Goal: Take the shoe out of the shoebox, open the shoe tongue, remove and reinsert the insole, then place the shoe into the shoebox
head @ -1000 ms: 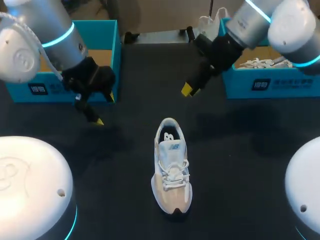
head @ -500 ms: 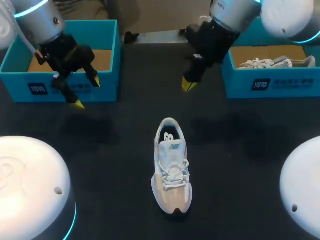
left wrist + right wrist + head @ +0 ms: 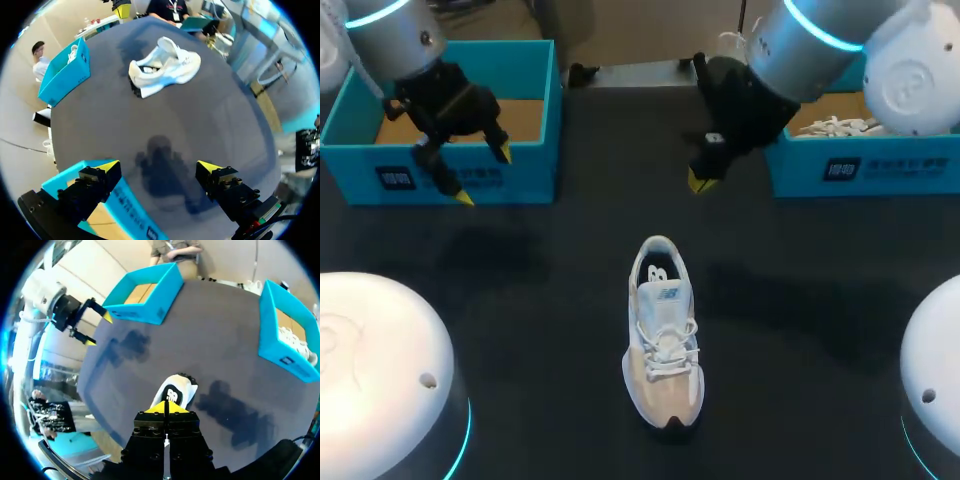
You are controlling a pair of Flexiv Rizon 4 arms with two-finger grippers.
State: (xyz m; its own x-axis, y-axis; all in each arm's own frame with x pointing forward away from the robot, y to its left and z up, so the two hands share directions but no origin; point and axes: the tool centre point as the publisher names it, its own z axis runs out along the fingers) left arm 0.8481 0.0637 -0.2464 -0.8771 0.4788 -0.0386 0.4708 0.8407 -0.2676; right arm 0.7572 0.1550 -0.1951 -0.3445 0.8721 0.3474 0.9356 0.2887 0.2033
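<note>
One soft, light shoe [image 3: 663, 335] is judged best gripped at the heel collar, left claw [image 3: 485, 175] spread wide, right claw [image 3: 697, 180] closed empty.

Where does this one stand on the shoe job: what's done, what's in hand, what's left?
Done: the shoe stands on the table, out of the empty left shoebox. In hand: nothing. The left gripper is open by that box, and the right gripper is shut on nothing. Both are clear of the shoe. Left: the tongue does not look opened, so tongue, insole and boxing seem to remain.
</note>
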